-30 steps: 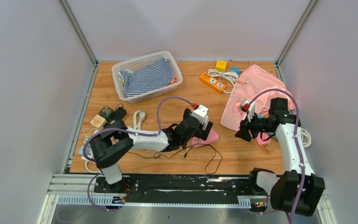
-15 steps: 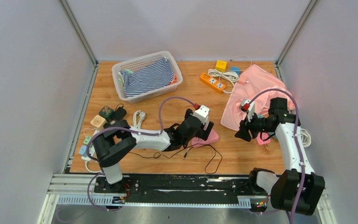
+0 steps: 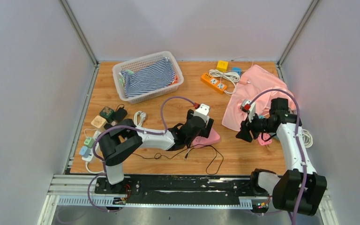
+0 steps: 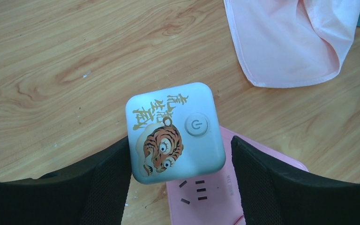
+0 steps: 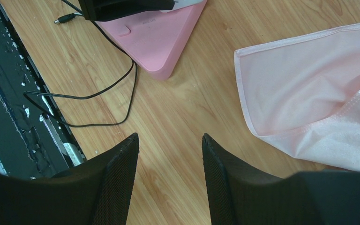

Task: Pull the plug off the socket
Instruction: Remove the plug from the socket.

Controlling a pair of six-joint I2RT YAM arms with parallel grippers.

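A white cube plug (image 4: 174,131) with a tiger picture and a power button stands in the pink socket (image 4: 215,197). In the left wrist view my left gripper (image 4: 179,140) straddles it. Its left finger (image 4: 108,183) lies against the cube's side. A narrow gap separates the right finger (image 4: 267,183) from the cube, so the jaws are open. From above, the left gripper (image 3: 200,130) covers the plug on the pink socket (image 3: 210,137). My right gripper (image 5: 170,138) hovers open over bare wood, to the right of the socket (image 5: 159,42).
A thin black cable (image 3: 206,159) loops in front of the socket. A pink cloth (image 3: 258,93) lies at the right. At the back are a basket (image 3: 118,71) with striped fabric, an orange power strip (image 3: 214,83) and a yellow cube (image 3: 222,65). Small adapters (image 3: 101,117) sit at the left.
The left gripper's jaws have narrowed around the tiger plug and the left arm has shifted slightly. The right arm has not moved.
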